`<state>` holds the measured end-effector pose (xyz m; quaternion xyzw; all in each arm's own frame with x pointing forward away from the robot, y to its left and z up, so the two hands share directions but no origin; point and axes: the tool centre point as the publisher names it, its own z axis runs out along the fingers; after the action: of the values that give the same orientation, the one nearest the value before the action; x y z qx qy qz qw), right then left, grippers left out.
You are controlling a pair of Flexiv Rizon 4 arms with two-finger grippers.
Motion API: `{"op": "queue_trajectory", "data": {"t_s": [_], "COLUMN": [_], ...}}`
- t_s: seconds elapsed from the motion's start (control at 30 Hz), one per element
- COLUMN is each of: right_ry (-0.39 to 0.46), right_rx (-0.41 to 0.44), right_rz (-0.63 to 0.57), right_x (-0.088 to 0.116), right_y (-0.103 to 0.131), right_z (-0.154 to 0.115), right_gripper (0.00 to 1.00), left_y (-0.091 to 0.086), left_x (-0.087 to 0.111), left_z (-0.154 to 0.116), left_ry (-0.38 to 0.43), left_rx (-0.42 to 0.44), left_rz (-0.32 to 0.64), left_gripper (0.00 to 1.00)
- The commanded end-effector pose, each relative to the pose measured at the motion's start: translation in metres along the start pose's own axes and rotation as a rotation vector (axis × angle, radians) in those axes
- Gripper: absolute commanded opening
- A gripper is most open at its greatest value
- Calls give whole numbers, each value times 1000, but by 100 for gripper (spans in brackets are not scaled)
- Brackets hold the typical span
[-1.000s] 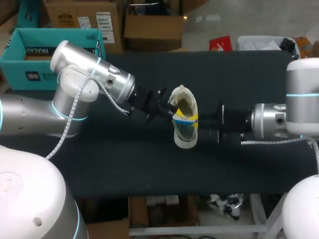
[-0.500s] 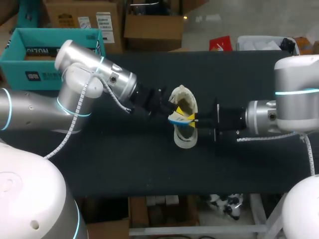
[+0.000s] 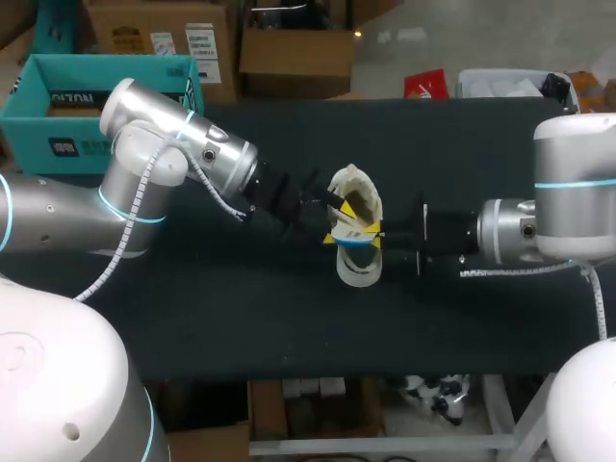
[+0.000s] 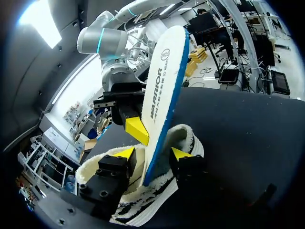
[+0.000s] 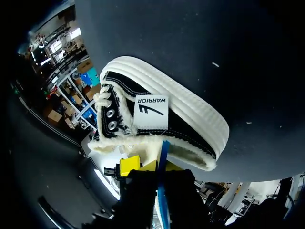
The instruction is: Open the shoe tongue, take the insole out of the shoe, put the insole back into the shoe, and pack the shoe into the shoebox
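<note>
A cream-soled black shoe [image 3: 358,268] with a fleecy lining lies mid-table. The white insole [image 3: 352,234], edged in blue, stands up out of its opening. In the left wrist view the insole [image 4: 162,86] rises between the parted fingers of my left gripper [image 4: 153,155], which is open over the shoe [image 4: 143,205]. My right gripper [image 3: 377,232] comes in from the other side and is shut on the insole. In the right wrist view the blue edge of the insole [image 5: 162,155] sits pinched in the right gripper [image 5: 153,168], just over the shoe's collar [image 5: 157,124].
A teal shoebox [image 3: 96,106] stands open at the far left corner of the black table [image 3: 289,318]. Both arms meet at the middle of the table.
My left gripper's fingers have spread apart from the insole, and that arm has dropped slightly. The right gripper keeps its hold on the insole.
</note>
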<state>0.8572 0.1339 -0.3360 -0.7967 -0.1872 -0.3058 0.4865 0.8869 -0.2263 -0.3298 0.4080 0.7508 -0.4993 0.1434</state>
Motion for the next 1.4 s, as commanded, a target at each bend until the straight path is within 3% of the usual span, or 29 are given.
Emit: {"op": "queue_trajectory", "data": {"t_s": [0.03,0.1,0.13,0.23,0.27,0.33,0.37,0.5,0.53,0.57,0.6,0.67,0.7,0.77,0.93,1.4], "right_ry": [11,13,13,10,8,5,4,0,1,2,3,1,2,5,9,-18], "right_rx": [-3,-5,-6,-5,-4,-6,-6,-12,-20,-22,-34,-57,-71,-91,-110,-75], "right_rz": [0,2,2,4,4,6,6,8,5,2,-6,-14,-22,-30,-29,-54], "right_x": [-2,-1,-1,0,1,1,1,1,0,-1,-2,-3,-4,-6,-9,-6], "right_y": [1,2,3,5,5,5,5,3,1,-3,-8,-18,-22,-31,-39,-22], "right_z": [-5,-5,-5,-3,-3,-3,-3,-3,-5,-6,-7,-11,-13,-17,-20,-5], "right_gripper": [0,0,0,0,0,0,0,0,33,49,100,100,95,48,0,0], "left_y": [-23,-27,-30,-37,-39,-42,-42,-43,-43,-43,-43,-42,-42,-43,-42,-29], "left_x": [15,14,14,13,12,10,9,9,9,10,10,11,11,12,11,7], "left_z": [-14,-14,-13,-10,-9,-6,-5,-4,-4,-5,-5,-5,-6,-6,-6,2], "left_ry": [-46,-47,-50,-60,-62,-62,-61,-60,-61,-61,-61,-62,-62,-64,-68,-74], "left_rx": [-10,-2,1,-3,-11,-20,-25,-41,-45,-49,-51,-54,-57,-59,-65,-103], "left_rz": [23,31,39,61,69,77,81,91,92,93,93,93,93,93,89,74], "left_gripper": [74,61,50,37,23,4,0,0,0,0,0,0,0,0,0,0]}}
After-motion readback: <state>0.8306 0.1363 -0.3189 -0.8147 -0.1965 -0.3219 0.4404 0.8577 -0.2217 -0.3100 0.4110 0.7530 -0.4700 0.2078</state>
